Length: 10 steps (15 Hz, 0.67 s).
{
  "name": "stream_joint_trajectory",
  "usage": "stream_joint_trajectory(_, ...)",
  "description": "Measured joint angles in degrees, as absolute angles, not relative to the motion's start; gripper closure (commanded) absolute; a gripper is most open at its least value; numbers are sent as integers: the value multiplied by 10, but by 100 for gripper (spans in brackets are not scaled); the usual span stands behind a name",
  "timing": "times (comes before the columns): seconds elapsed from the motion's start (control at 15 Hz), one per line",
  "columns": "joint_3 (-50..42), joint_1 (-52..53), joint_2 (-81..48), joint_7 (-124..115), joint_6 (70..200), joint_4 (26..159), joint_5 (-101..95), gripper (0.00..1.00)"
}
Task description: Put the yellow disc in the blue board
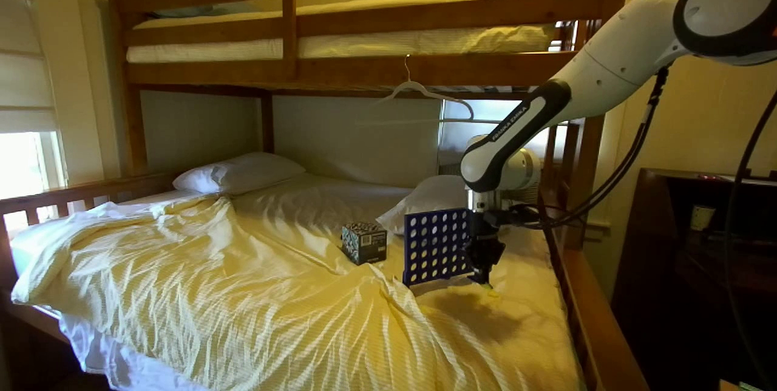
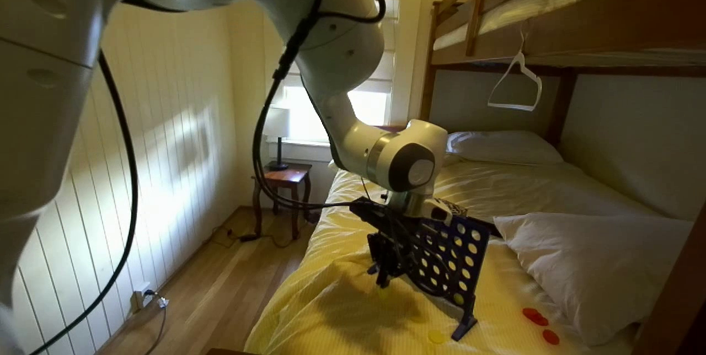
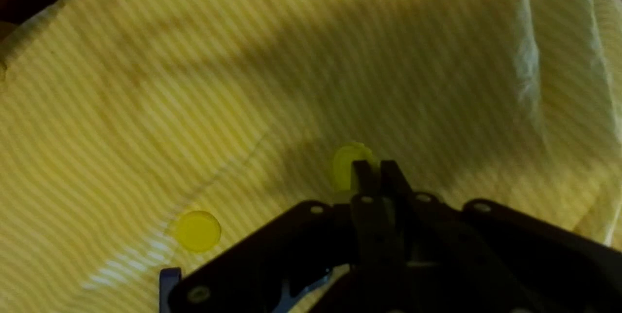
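Bent white arm [image 2: 342, 46] — tool [image 3: 374, 163] (closed) downward, over bed [image 2: 309, 311].

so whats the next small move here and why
Probably raise the gripper slightly: it is shut and partly hides a yellow disc in the wrist view, but a grip cannot be confirmed; a small lift should show whether the disc comes along.

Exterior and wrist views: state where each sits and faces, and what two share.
In an exterior view: before the bunk bed, facing its long side; arm enters frame-right.
In an exterior view: beside the looming arm, facing along the bed toward a window.
Wrist view: above the bed, facing down at a yellow disc; the gripper shows.
Both exterior views share gripper, blue board and hanger.
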<state>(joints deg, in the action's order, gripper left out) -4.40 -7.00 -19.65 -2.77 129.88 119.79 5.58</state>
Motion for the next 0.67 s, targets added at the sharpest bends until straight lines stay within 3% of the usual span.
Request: stream_joint_trajectory(0.67,-60,-72,-73,-105,1299,1276,146,98)
